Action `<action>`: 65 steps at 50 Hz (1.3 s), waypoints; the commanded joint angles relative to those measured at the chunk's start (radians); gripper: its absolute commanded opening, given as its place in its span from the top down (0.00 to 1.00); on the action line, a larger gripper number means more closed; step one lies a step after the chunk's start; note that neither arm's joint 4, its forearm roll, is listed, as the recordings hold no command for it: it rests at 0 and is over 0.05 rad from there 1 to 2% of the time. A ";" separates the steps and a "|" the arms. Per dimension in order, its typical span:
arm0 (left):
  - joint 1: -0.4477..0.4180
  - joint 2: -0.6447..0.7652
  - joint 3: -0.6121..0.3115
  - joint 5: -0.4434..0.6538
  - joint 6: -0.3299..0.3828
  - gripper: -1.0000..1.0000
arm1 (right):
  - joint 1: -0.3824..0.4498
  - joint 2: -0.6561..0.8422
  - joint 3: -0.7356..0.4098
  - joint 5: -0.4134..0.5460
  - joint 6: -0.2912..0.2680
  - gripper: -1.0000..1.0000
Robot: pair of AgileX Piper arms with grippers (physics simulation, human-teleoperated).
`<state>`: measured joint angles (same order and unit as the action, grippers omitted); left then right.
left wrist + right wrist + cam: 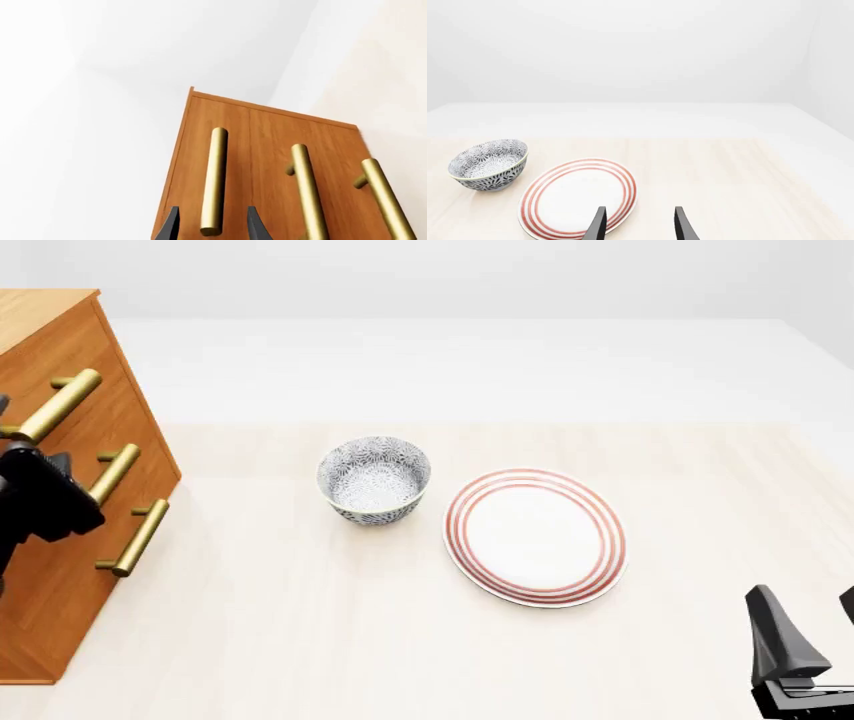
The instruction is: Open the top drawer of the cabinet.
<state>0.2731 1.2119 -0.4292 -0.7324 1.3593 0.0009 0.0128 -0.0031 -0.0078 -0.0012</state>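
Drawer 1 of 3, the top drawer (54, 365), sits uppermost in the cabinet (40, 570), which stands at the left edge of the table (334, 640) in the front view. Its front lies flush with the 2 drawer fronts below, so it reads as closed. Its brass handle (213, 180) is a bar standing off the wood on short posts, and the 2 lower handles (308, 192) match it.

The left gripper (213, 226) is right at the cabinet front. In the left wrist view its 2 dark fingertips (171, 227) stand apart, 1 on each side of the near end of the top handle, with a sliver of wood showing between each tip and the bar. The claw is released and straddles the handle without clamping it. In the front view the arm's dark body covers part of the cabinet face beside the upper handles.

To the right of the cabinet, a patterned blue-and-white bowl (375, 480) sits upright on the table. Farther from the cabinet, just beside the bowl, lies a white plate (535, 536) with red rings.

The right gripper (640, 225) hovers well apart from the cabinet, beyond the plate, near the table's right edge. Its fingers are spread and hold nothing.
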 commanded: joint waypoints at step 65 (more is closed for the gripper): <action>-0.088 -0.005 0.060 -0.069 0.105 1.00 | 0.000 -0.002 0.000 0.002 0.000 0.00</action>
<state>0.2203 1.2081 -0.3960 -0.7981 1.4451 0.0008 0.0128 -0.0031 -0.0078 -0.0012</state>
